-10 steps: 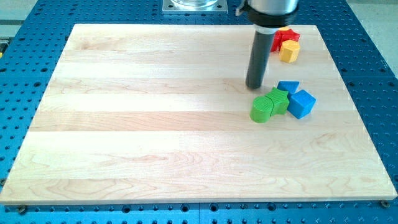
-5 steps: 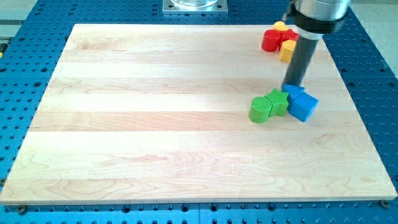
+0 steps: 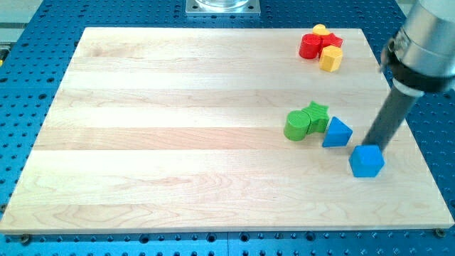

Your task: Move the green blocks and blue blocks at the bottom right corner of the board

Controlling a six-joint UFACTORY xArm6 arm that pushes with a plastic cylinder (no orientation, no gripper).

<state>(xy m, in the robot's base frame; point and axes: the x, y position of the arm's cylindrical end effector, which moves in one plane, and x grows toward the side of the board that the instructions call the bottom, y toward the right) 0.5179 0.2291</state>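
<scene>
My tip (image 3: 372,147) rests on the board at the view's right, touching the top edge of a blue cube (image 3: 366,161). A blue triangular block (image 3: 336,133) lies to the left of the cube, apart from it. A green cylinder (image 3: 296,126) and a green star-shaped block (image 3: 317,116) sit together just left of the blue triangle, the star touching it.
Two red blocks (image 3: 310,46) (image 3: 332,40) and two yellow blocks (image 3: 330,59) (image 3: 320,30) are clustered at the board's top right corner. The wooden board (image 3: 178,142) lies on a blue perforated table. A metal mount (image 3: 223,6) shows at the view's top.
My tip swept from above the cluster toward the view's bottom right. It pushed the blue cube down and right, away from the group. The blue triangle shifted down a little.
</scene>
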